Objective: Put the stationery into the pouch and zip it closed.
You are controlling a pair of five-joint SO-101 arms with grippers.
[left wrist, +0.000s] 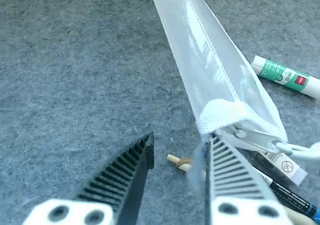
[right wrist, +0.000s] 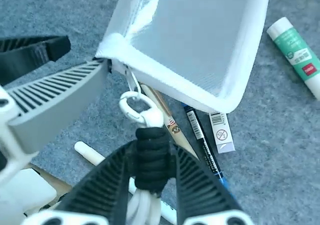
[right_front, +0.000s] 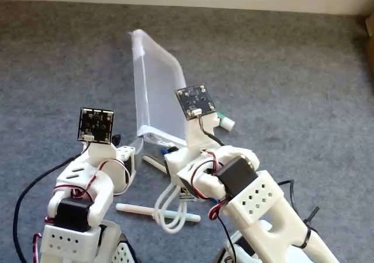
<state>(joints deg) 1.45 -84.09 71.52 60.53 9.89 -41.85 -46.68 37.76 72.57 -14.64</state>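
A translucent white mesh pouch [right_front: 155, 93] stands on edge on the grey carpet. My right gripper [right wrist: 151, 150] is shut on the black sleeve of the white zip cord [right wrist: 137, 107] at the pouch's near corner [right wrist: 112, 45]. My left gripper [left wrist: 181, 139] is open, its white finger [left wrist: 232, 177] against that same corner [left wrist: 220, 115] and its black finger [left wrist: 125, 177] well apart. Beside the pouch lie a green-and-white glue stick [right wrist: 297, 55], a blue pen [right wrist: 202, 140], a wooden pencil [right wrist: 167, 122], a small white barcoded item [right wrist: 220, 130] and a white pen [right_front: 152, 211].
The white cord's loop [right_front: 169, 210] trails back over the white pen between the two arms. Bare grey carpet [right_front: 280, 64] spreads to the left, right and far side of the pouch. A pale wall edge runs along the far side.
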